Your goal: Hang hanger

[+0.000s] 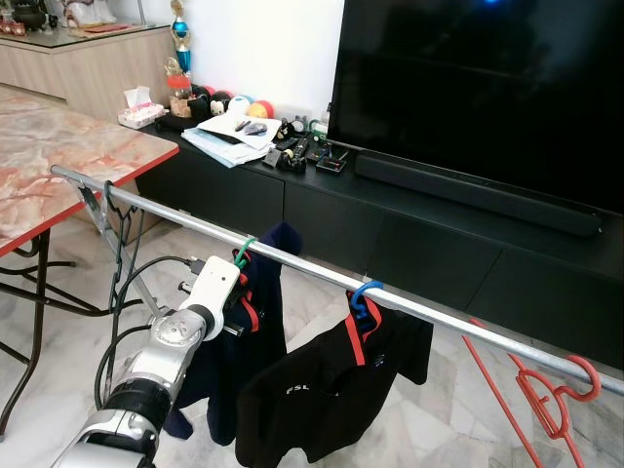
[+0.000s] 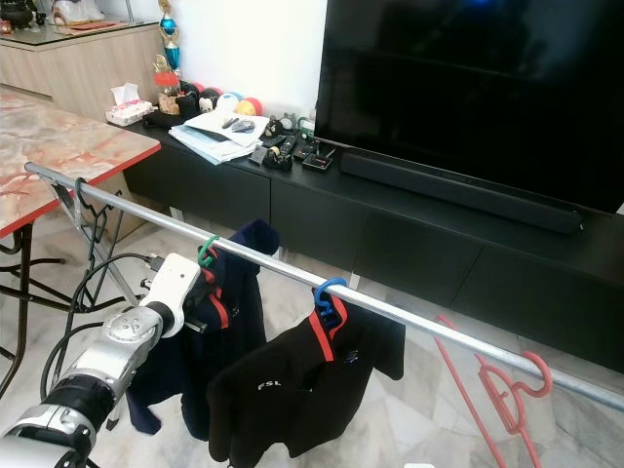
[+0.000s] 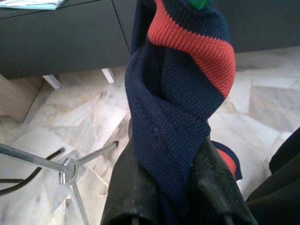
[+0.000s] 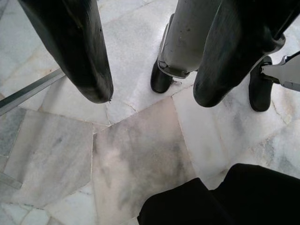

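A silver clothes rail (image 1: 292, 255) runs across in front of me. A green hanger (image 1: 244, 250) has its hook over the rail and carries a navy shirt (image 1: 265, 331) with a red collar stripe. My left gripper (image 3: 171, 154) is just below the rail, shut on the bunched collar of that navy shirt (image 3: 178, 117). Right of it, a blue hanger (image 1: 364, 293) holds a black shirt (image 1: 322, 390). An empty red hanger (image 1: 554, 388) hangs at the rail's right end. My right gripper (image 4: 152, 96) hangs open over the marble floor with nothing between its fingers.
A black TV console (image 1: 409, 244) with a large TV (image 1: 487, 88) stands behind the rail. A red-edged marble-top table (image 1: 58, 156) is at the left. A black hanger (image 1: 117, 224) and cables hang at the rail's left end. The rack's foot (image 3: 70, 176) rests on the floor.
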{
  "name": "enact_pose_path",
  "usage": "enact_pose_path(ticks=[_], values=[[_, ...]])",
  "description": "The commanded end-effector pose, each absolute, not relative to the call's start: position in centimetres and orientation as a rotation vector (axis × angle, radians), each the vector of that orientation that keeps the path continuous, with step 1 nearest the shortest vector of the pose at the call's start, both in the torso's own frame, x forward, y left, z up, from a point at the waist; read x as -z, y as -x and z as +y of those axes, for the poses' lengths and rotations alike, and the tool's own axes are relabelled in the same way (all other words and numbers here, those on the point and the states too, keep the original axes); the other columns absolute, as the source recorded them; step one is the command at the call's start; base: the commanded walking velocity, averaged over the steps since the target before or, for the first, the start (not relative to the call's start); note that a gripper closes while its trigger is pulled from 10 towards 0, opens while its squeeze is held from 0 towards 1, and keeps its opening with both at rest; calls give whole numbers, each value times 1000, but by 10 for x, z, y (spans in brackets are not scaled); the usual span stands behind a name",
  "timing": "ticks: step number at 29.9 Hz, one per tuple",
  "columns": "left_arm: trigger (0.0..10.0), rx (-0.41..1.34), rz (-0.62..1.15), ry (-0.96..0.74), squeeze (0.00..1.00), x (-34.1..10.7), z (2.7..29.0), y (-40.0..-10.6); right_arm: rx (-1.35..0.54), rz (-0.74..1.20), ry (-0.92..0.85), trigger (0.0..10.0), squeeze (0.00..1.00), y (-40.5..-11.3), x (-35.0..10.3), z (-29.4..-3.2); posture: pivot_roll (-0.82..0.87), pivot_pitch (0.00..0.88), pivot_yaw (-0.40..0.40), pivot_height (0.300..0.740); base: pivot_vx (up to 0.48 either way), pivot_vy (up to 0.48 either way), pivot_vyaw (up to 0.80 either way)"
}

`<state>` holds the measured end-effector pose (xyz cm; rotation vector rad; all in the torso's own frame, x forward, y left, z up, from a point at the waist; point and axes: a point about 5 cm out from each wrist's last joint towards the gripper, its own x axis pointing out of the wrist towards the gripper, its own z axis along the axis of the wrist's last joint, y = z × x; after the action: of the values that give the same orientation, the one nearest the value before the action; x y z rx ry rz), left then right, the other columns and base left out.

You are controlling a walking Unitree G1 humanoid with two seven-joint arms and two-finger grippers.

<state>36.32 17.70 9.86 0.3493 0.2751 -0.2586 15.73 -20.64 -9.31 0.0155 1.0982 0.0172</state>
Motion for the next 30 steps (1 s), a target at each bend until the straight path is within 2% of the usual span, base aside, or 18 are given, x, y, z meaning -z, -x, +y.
enact_pose_path(ticks=[1, 22, 27, 29, 30], values=[[10000, 247, 256, -375, 0, -108, 176, -370, 0, 1097, -11, 10000, 0, -158, 92, -210, 87, 0, -65, 740, 0, 0, 0], [10000, 205, 401, -346, 0, -91, 174, -370, -4, 1100, -11, 10000, 0, -157, 93, -210, 83, 0, -62, 740, 0, 0, 0], [10000, 214, 309, -319, 0, -101, 171, -374, -1, 1098, -16, 10000, 0, -157, 93, -210, 81, 0, -58, 740, 0, 0, 0], [10000, 261, 255, -314, 0, -108, 167, -375, 3, 1096, -18, 10000, 0, -157, 93, -209, 78, 0, -56, 740, 0, 0, 0], [10000, 347, 229, -362, 0, -111, 162, -373, 1, 1097, -14, 10000, 0, -157, 93, -209, 78, 0, -56, 740, 0, 0, 0]])
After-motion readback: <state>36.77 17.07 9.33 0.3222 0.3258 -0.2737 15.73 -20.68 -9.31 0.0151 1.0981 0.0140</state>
